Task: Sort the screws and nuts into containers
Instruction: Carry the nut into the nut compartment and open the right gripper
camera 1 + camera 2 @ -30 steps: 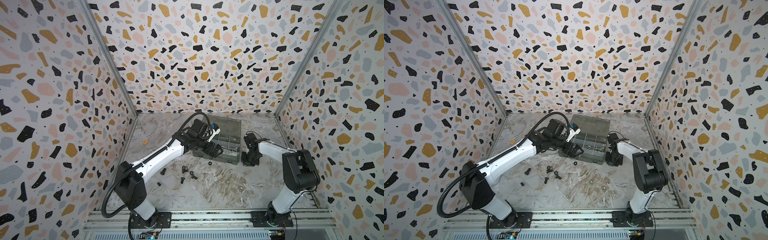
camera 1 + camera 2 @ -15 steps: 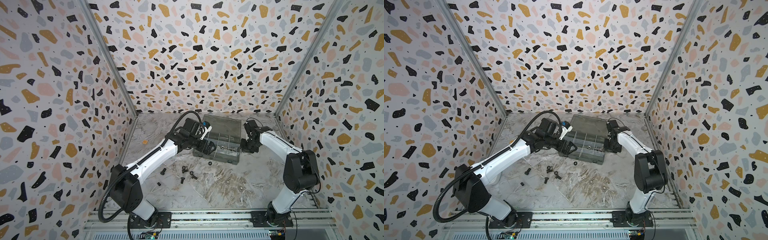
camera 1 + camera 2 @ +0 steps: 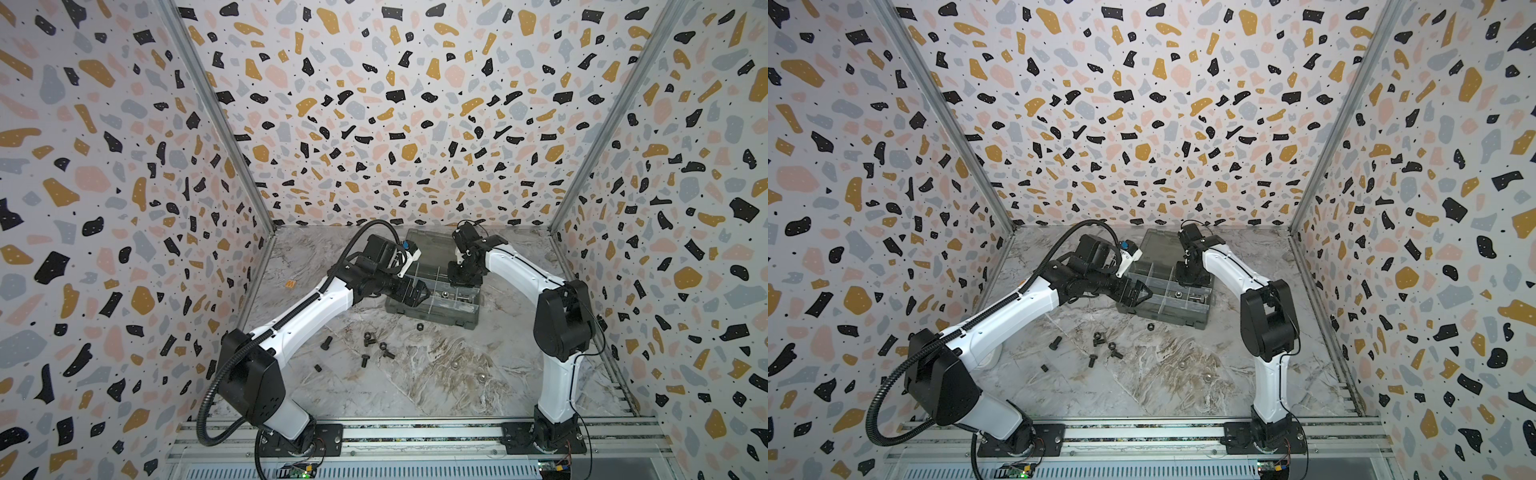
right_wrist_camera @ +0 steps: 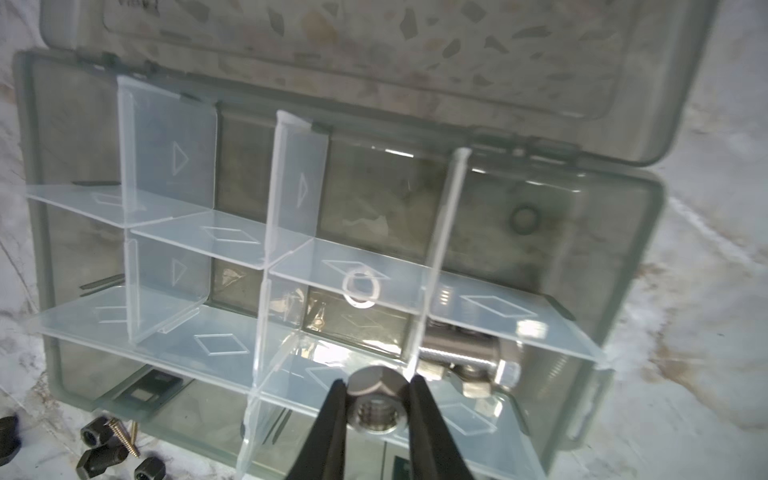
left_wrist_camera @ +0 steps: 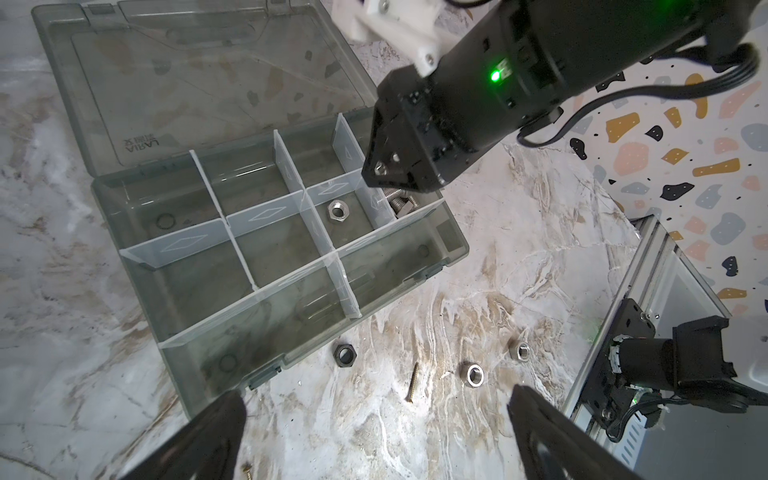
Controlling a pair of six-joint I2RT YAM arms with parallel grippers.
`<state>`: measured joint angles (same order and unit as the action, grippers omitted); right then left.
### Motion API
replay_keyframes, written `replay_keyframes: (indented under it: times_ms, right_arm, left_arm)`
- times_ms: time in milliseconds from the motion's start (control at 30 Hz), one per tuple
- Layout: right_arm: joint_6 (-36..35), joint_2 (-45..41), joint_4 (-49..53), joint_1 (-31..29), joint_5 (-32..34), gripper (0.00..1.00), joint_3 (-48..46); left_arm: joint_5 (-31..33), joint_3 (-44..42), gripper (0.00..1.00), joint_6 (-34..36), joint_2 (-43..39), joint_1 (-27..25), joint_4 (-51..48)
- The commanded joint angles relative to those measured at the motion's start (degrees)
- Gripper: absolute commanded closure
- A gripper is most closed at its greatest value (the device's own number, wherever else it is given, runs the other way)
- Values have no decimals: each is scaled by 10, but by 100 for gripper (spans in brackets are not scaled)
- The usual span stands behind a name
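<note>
Finds the left gripper (image 3: 417,292) spread wide and empty over the left end of the smoky-grey organiser box (image 3: 432,319), and, further right, the right gripper (image 3: 460,279) clamped on a shiny silver hex nut (image 4: 376,409), threaded bore showing, above the box's right half.

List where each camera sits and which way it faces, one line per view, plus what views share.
Top views: high at the front, looking down into the booth; both arms show, left pincer and right pincer at the organiser box.
Left wrist: on the left arm, looking past its open fingers at the box and right pincer.
Right wrist: on the right arm, looking into the compartments; its fingers clamp a silver nut.
Shared: all show the box.
</note>
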<state>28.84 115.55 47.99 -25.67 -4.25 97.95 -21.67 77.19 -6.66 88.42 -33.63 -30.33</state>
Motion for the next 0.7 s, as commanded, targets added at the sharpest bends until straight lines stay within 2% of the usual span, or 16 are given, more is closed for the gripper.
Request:
replay_keyframes:
  times_ms: [0, 133, 267, 333, 467, 667]
  right_arm:
    - [-4, 6, 23, -10, -7, 84, 34]
    - [-6, 25, 23, -11, -13, 81, 41]
    - [-14, 23, 35, -11, -19, 68, 53]
    - [-16, 12, 50, -12, -14, 66, 60]
    - [-18, -37, 79, -12, -2, 61, 44]
    - [-1, -148, 80, -11, 9, 61, -61]
  left_arm:
    - [3, -7, 0, -1, -28, 7, 12]
    - [3, -15, 0, -1, -36, 13, 16]
    - [4, -17, 0, -2, -38, 17, 17]
    - [2, -18, 0, -4, -38, 19, 18]
    - [-13, -24, 0, -13, -39, 19, 24]
    - [-31, -40, 0, -22, -44, 18, 44]
